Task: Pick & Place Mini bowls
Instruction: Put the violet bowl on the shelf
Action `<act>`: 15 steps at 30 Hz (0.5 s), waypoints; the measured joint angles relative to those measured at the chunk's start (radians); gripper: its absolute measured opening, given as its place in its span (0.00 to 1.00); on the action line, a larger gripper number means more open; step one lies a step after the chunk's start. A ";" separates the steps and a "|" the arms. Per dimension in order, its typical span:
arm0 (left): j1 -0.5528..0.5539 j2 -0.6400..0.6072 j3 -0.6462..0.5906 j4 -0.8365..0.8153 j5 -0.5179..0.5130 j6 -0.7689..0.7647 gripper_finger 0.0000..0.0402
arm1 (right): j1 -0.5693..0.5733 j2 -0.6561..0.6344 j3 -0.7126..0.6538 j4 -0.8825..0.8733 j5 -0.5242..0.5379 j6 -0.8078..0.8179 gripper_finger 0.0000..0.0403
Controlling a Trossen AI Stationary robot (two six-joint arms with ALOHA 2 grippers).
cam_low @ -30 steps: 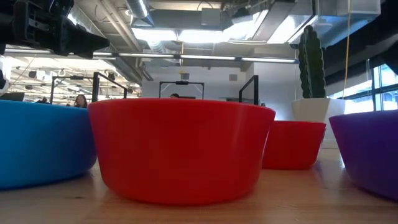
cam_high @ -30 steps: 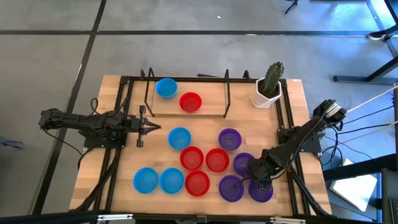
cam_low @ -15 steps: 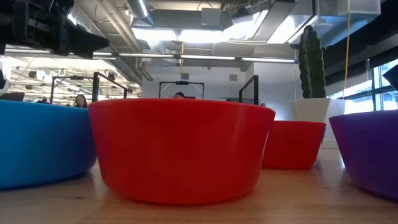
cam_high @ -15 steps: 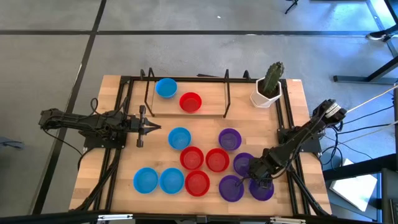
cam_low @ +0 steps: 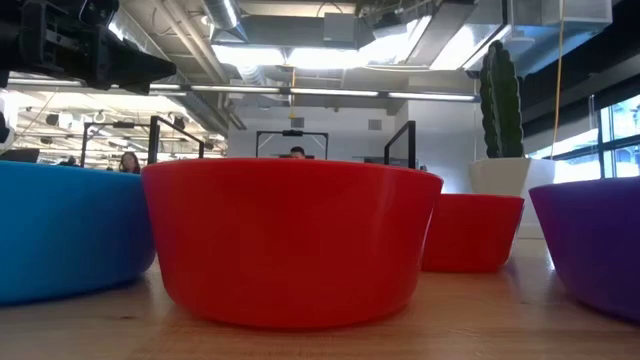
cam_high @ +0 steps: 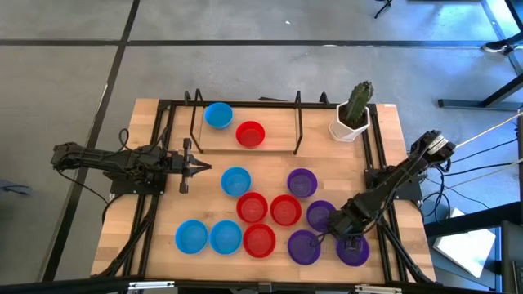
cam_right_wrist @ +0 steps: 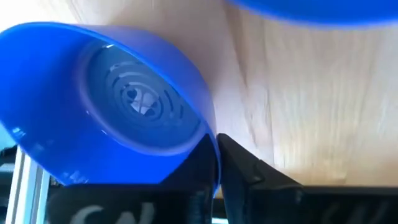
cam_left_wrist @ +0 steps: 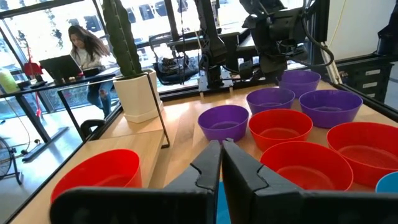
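Right hand pinches a purple bowl's rim

Right hand [cam_high: 350, 238] clamps the purple bowl [cam_high: 353, 251] farthest from the cactus pot [cam_high: 350, 126]; left hand [cam_high: 198, 167], closed and empty, waits farther off.

Glossy smooth plastic mini bowls [cam_high: 259, 240] on matt wooden table [cam_high: 163, 216]

Surface: we see a pale wooden surface [cam_high: 163, 219] with a black frame [cam_high: 172, 104].
On it: we count four blue bowls [cam_high: 235, 180], four red bowls [cam_high: 252, 207], purple bowls [cam_high: 301, 182].
Far corner: we see a potted cactus [cam_high: 354, 114].
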 joint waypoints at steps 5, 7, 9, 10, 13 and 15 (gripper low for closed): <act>0.000 0.000 0.000 0.000 0.000 0.000 0.02 | 0.000 0.000 0.049 -0.035 -0.029 -0.081 0.02; 0.000 0.000 0.000 0.000 0.000 0.000 0.02 | 0.000 0.000 0.100 -0.051 0.000 -0.149 0.02; 0.000 0.000 0.000 0.000 0.000 0.000 0.02 | -0.007 0.000 0.171 -0.069 0.033 -0.220 0.02; 0.000 0.000 0.000 0.000 0.000 0.000 0.02 | -0.011 0.000 0.214 -0.083 0.055 -0.261 0.02; 0.000 0.000 0.000 0.000 0.000 0.000 0.03 | -0.026 0.000 0.370 -0.156 0.167 -0.403 0.01; 0.000 0.000 0.000 0.000 0.000 0.008 0.03 | -0.040 0.000 0.476 -0.207 0.263 -0.481 0.01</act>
